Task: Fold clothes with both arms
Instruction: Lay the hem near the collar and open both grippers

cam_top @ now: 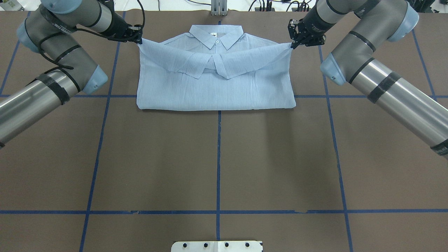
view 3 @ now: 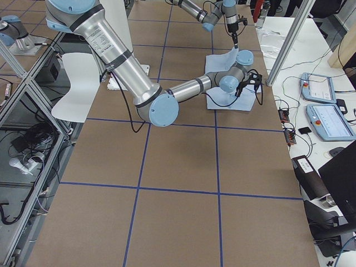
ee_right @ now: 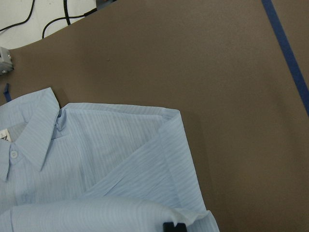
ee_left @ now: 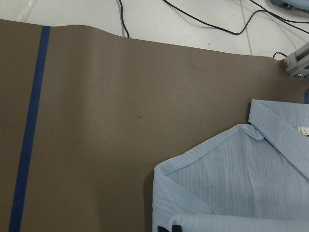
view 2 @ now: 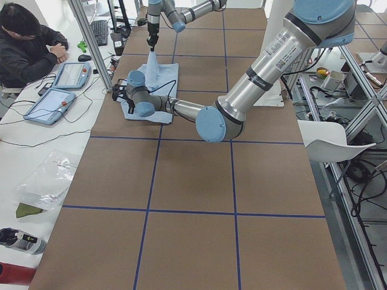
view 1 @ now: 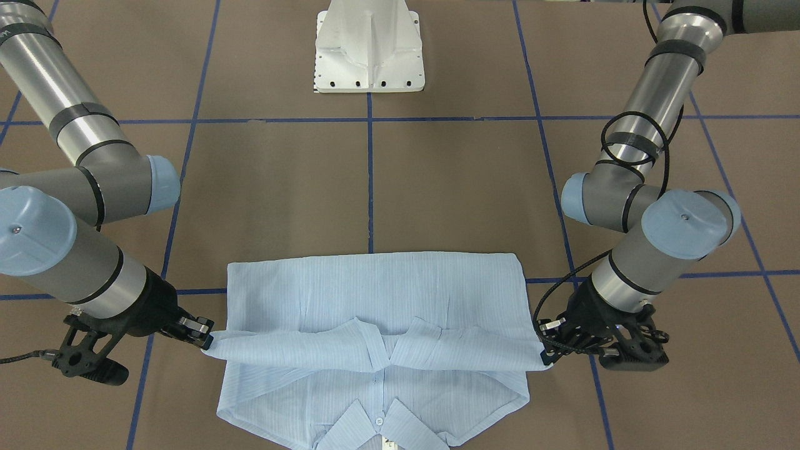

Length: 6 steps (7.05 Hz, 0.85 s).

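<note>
The pale-blue striped shirt lies front-up at the far side of the table, collar toward the far edge and its lower part folded up. My left gripper is shut on the left end of the lifted fold edge, and my right gripper is shut on the right end. The edge hangs stretched between them just above the chest. In the front-facing view the left gripper is on the right and the right gripper on the left. The wrist views show the shirt below each hand.
The brown table mat carries a grid of blue tape lines. The white pedestal base stands at the robot's side. Cables lie on the white bench past the far edge. A seated person and tablets are there too.
</note>
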Tool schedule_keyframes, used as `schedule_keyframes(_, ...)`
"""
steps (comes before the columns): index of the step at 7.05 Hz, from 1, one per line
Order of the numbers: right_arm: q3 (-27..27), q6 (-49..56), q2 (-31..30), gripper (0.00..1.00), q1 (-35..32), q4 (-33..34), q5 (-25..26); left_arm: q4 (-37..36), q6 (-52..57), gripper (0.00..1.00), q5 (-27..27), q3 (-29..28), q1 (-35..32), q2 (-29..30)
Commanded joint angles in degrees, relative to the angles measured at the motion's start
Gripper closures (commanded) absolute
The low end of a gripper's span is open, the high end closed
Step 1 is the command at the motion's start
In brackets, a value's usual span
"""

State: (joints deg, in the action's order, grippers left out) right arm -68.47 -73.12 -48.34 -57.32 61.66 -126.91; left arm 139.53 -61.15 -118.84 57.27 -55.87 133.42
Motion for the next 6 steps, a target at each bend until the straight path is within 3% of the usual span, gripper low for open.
schedule_keyframes(1,0.3,0.1,0.1,0.38,0.1,0.0,0.3,0.0,0.1,0.69,0.0,0.0,0.2,-0.1)
schedule_keyframes(2,0.3,0.1,0.4,0.00,0.2,0.0,0.7,0.0,0.1,0.11,0.0,0.1,0.2,-0.3)
schedule_keyframes(3,0.4,0.1,0.5,0.00,0.2,0.0,0.6,0.1,0.2,0.01,0.0,0.3,0.0,-0.6)
schedule_keyframes(6,1.1,0.0,0.7,0.00,0.4,0.0,0.4,0.2,-0.1,0.01,0.0,3.1,-0.2,-3.1)
